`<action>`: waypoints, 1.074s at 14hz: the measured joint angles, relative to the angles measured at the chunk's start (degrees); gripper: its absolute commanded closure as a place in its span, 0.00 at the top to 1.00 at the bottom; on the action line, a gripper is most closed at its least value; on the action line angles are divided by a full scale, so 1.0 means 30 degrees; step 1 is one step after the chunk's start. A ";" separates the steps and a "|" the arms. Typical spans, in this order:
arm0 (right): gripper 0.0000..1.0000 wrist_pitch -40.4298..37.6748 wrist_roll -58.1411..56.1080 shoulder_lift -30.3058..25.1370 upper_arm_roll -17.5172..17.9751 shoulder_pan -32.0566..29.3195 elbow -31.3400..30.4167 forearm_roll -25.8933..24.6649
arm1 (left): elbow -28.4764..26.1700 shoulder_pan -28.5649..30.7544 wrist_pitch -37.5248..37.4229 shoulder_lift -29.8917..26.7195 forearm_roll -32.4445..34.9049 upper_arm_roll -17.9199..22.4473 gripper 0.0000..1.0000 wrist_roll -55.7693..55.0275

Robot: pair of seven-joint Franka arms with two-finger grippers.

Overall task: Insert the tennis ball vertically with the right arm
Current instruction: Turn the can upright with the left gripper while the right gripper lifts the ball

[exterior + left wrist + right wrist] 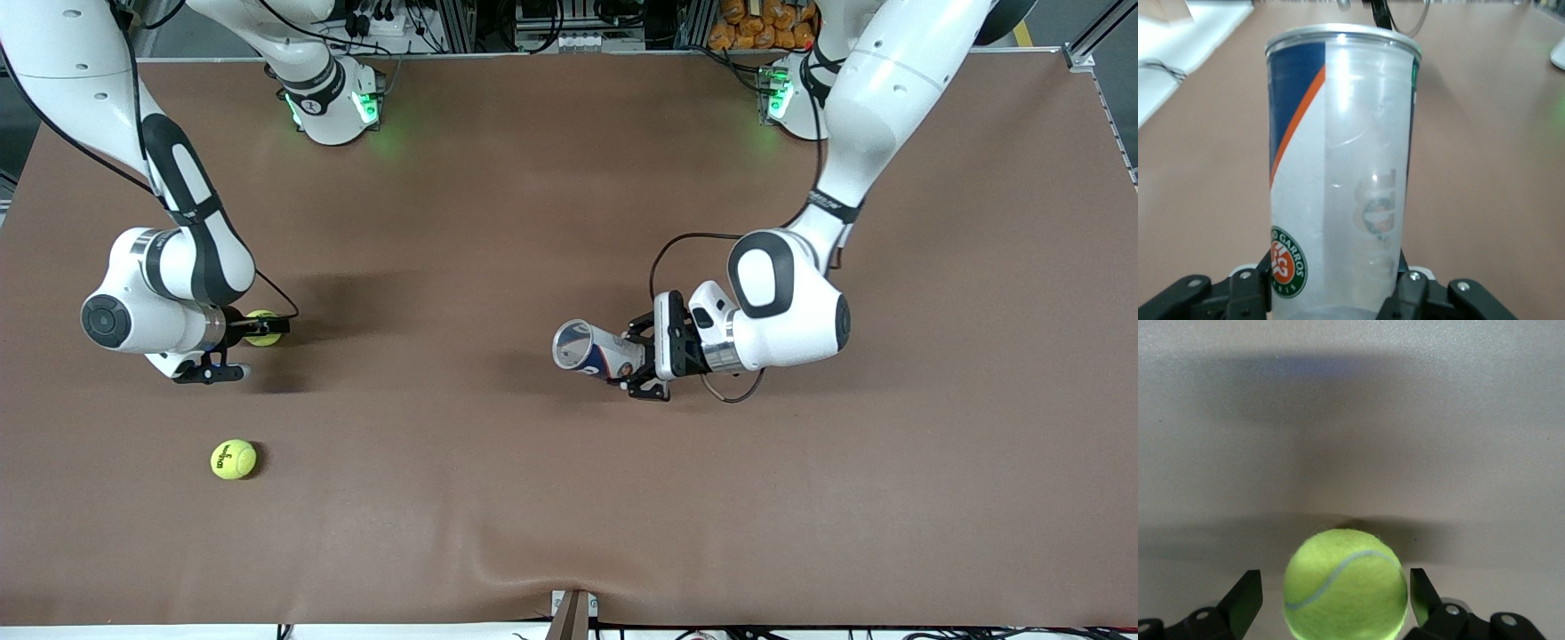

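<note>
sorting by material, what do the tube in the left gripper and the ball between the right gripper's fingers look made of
Tube: seemingly clear glossy plastic with a metal-looking rim; printed label, see-through wall.
Tennis ball: fuzzy yellow-green felt with a pale curved seam, probably over rubber.

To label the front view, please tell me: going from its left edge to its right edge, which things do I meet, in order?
Loose tennis ball → tennis ball between the right gripper's fingers → ball can → left gripper.

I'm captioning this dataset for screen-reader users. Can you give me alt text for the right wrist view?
A yellow-green tennis ball sits on the table between the right gripper's two open black fingers, with a gap showing only on the left side of the ball. The brown tabletop fills the rest of the picture, crossed by soft shadows.
</note>
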 measured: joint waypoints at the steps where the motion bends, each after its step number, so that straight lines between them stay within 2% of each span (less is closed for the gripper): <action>1: 0.54 0.0000 -0.0004 -0.0001 -0.0001 -0.0001 -0.0002 0.0000 | 0.0008 -0.0149 0.0000 0.0303 -0.1901 -0.0058 0.64 0.1448; 4: 0.53 -0.0006 -0.0008 -0.0157 0.0000 0.0000 0.0000 0.0000 | 0.0130 -0.0811 -0.0008 0.0585 -0.4396 -0.0249 0.58 0.2425; 8: 0.53 -0.0932 -0.0009 -0.0991 0.0065 0.0031 0.0522 0.0000 | 0.0099 -0.1379 -0.0181 0.1321 -0.8765 -0.0825 0.57 0.5397; 10: 0.53 -0.3909 -0.0007 -0.1738 0.0176 0.0149 0.2296 0.0019 | 0.0123 -0.2325 -0.0314 0.2092 -1.1201 -0.0986 0.57 0.6845; 12: 0.53 -0.7241 -0.0004 -0.2299 0.0313 0.0313 0.4957 0.0165 | 0.0194 -0.3260 -0.0289 0.2534 -1.3599 -0.0986 0.55 0.8661; 15: 0.53 -0.9448 0.0213 -0.2573 0.0406 0.0894 0.7834 0.1058 | 0.0761 -0.4326 -0.0379 0.3038 -1.6600 -0.1009 0.53 1.0414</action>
